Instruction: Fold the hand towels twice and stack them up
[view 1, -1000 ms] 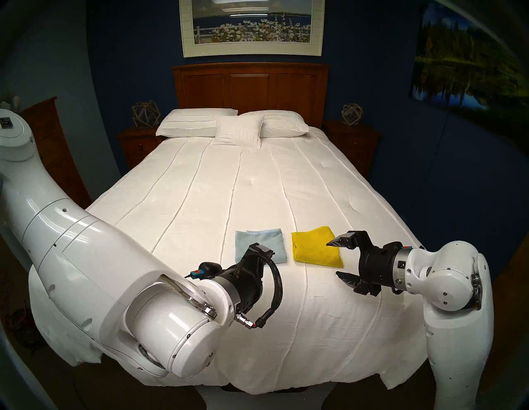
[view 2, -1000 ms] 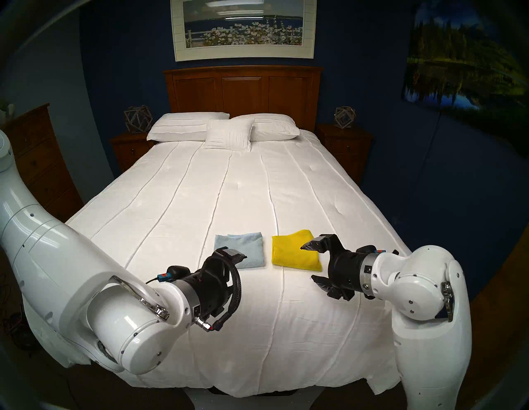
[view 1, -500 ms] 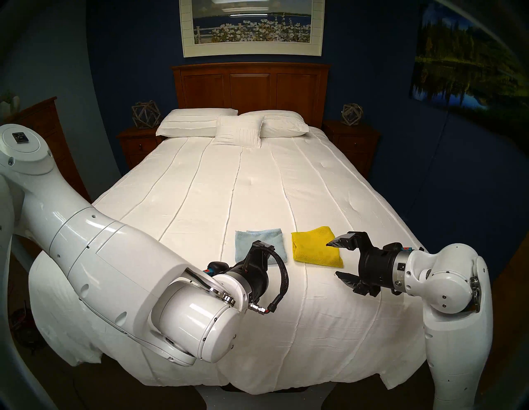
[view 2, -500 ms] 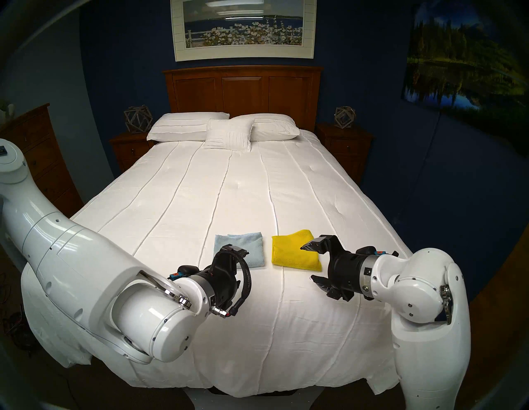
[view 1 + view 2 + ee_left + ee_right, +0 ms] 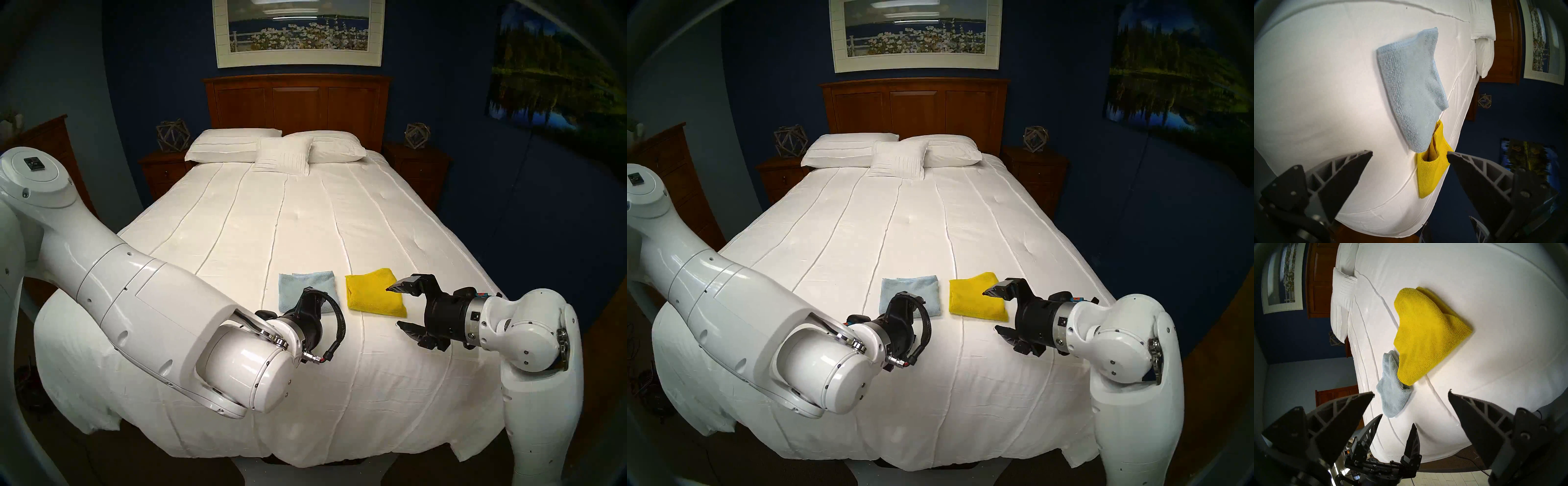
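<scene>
A folded pale blue hand towel (image 5: 294,285) and a folded bright yellow hand towel (image 5: 371,295) lie side by side on the white bedspread (image 5: 271,220), a small gap between them, blue on the left. My left gripper (image 5: 1409,153) is open and empty, low over the bedspread just in front of the blue towel (image 5: 1412,88). In the head views its own wrist hides its fingertips. My right gripper (image 5: 393,307) is open and empty at the yellow towel's right edge, one fingertip over the towel. The right wrist view shows both towels (image 5: 1423,331).
White pillows (image 5: 281,149) lie at the wooden headboard (image 5: 298,101). Nightstands (image 5: 163,169) flank the bed and a dresser (image 5: 51,142) stands at the left. The bed's front edge is just below both wrists.
My left arm has swung right and lowered, bringing its gripper closer over the blue towel's near edge. The right arm and both towels have not moved.
</scene>
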You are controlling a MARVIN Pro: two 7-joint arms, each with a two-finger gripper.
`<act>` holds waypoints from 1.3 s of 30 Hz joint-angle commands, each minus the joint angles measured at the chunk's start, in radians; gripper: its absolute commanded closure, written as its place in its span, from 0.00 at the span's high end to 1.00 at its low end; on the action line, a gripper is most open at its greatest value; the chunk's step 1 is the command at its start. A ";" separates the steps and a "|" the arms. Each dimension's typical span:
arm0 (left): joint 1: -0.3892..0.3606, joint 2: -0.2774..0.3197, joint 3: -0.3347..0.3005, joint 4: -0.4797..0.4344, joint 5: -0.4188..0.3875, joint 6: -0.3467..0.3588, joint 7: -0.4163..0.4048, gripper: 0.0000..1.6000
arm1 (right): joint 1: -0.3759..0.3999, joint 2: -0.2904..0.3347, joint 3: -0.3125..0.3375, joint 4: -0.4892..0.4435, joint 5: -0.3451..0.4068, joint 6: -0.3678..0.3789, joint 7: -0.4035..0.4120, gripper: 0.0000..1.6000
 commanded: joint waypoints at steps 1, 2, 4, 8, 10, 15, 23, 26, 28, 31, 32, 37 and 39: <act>-0.008 -0.012 -0.013 0.039 0.016 0.016 -0.003 1.00 | 0.005 -0.005 -0.001 -0.020 0.003 -0.003 0.005 1.00; -0.008 -0.012 -0.013 0.039 0.016 0.016 -0.003 1.00 | 0.005 -0.005 -0.001 -0.020 0.003 -0.003 0.005 1.00; -0.015 -0.015 -0.016 0.053 0.020 0.026 0.010 1.00 | 0.006 -0.007 -0.001 -0.020 0.003 -0.002 0.004 1.00; -0.018 -0.022 -0.015 0.065 0.025 0.031 0.020 1.00 | 0.006 -0.008 0.000 -0.020 0.003 -0.001 0.003 1.00; -0.017 -0.028 -0.014 0.079 0.026 0.028 0.024 1.00 | 0.006 -0.008 0.000 -0.020 0.003 0.000 0.003 1.00; -0.009 -0.050 -0.005 0.118 0.042 0.036 0.033 1.00 | 0.006 -0.010 0.000 -0.020 0.002 0.001 0.002 1.00; -0.003 -0.065 -0.007 0.163 0.053 0.060 0.052 1.00 | 0.006 -0.012 0.001 -0.020 0.002 0.002 0.001 1.00; 0.000 -0.066 -0.005 0.173 0.053 0.065 0.059 1.00 | 0.007 -0.012 0.001 -0.020 0.002 0.002 0.000 1.00; 0.004 -0.068 -0.004 0.179 0.051 0.067 0.066 1.00 | 0.007 -0.013 0.001 -0.020 0.002 0.003 0.000 1.00; 0.017 -0.079 -0.002 0.196 0.050 0.063 0.067 1.00 | 0.007 -0.013 0.001 -0.020 0.002 0.003 0.000 1.00; 0.021 -0.080 -0.003 0.200 0.049 0.064 0.066 1.00 | 0.007 -0.013 0.001 -0.020 0.002 0.003 0.000 1.00; 0.025 -0.086 -0.003 0.223 0.058 0.070 0.068 0.99 | 0.007 -0.014 0.001 -0.020 0.002 0.003 -0.001 1.00; 0.021 -0.089 -0.005 0.230 0.059 0.071 0.074 0.84 | 0.007 -0.014 0.001 -0.020 0.002 0.004 -0.001 1.00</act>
